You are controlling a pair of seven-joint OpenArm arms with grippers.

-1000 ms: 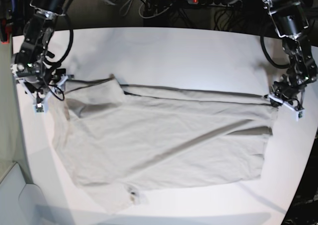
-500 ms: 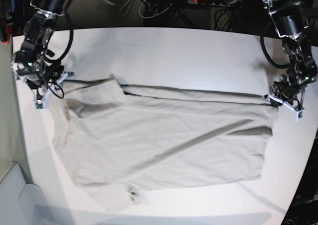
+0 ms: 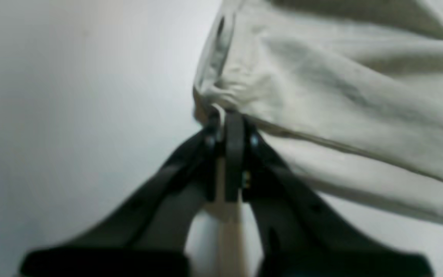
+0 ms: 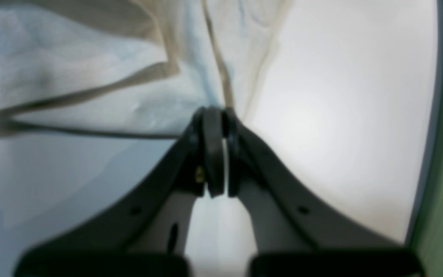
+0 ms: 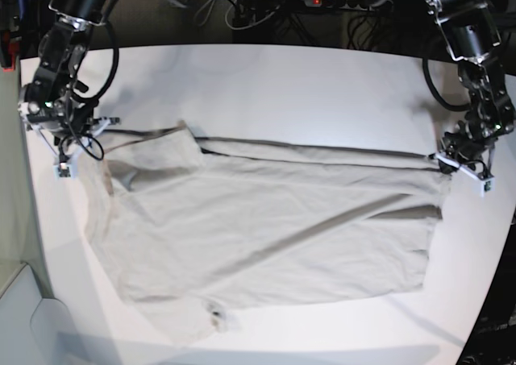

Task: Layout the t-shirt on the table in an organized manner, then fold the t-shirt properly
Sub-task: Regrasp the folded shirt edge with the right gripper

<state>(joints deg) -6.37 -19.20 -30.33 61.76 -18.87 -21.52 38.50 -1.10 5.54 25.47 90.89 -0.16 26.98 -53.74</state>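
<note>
Now right hand (image 4: 217, 115) has closed on t-shirt (image 5: 266, 220).

Right pincer (image 4: 218, 115) has closed, seemingly pinching the t-shirt (image 4: 90, 88)

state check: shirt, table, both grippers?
t-shirt: spread on the table, wrinkled, not folded, far edge pulled taut between both grippers
table: bare white around the shirt
left gripper: shut on a corner of the t-shirt
right gripper: shut on the t-shirt's edge
</note>
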